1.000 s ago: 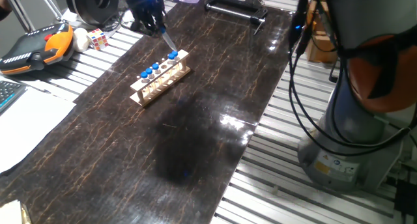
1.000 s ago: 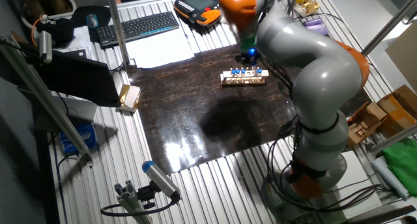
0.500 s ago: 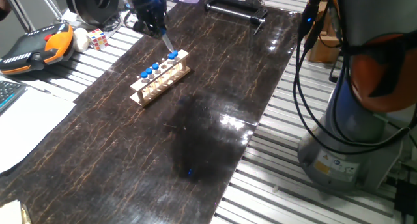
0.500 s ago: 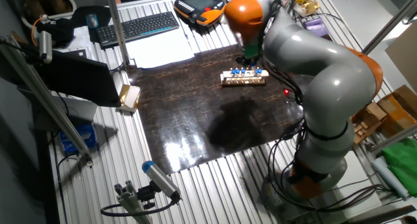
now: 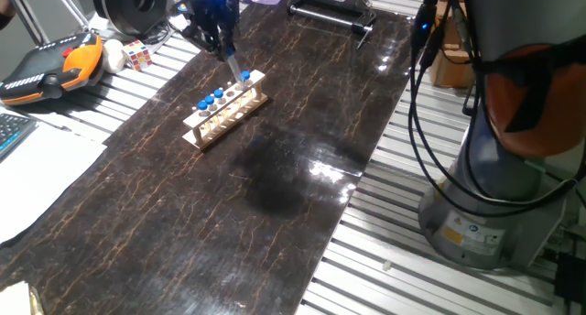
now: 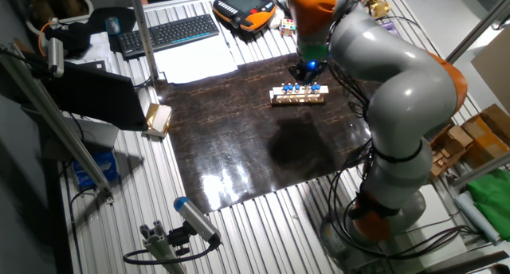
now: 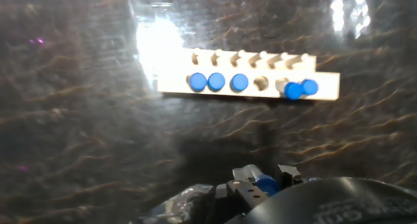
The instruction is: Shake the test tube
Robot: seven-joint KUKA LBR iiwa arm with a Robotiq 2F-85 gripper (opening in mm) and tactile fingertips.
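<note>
In the hand view we see the gripper (image 7: 264,182) closed on the test tube (image 7: 264,183), blue cap between the fingers, held above the table. Our read: light, rigid, slick and breakable, so the hold belongs just under the cap, firm but not crushing. Farther down sits the wooden rack (image 7: 247,76) on the dark table (image 7: 85,133), one hole empty, other capped tubes (image 7: 214,81) in place. From one fixed view the tube (image 5: 236,66) hangs from the gripper (image 5: 221,42) above the rack's far end.

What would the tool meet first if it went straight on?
Probably the light wooden rack of blue-capped tubes, or the dark tabletop beside it; depth is unclear. The tool holds one clear blue-capped test tube.
</note>
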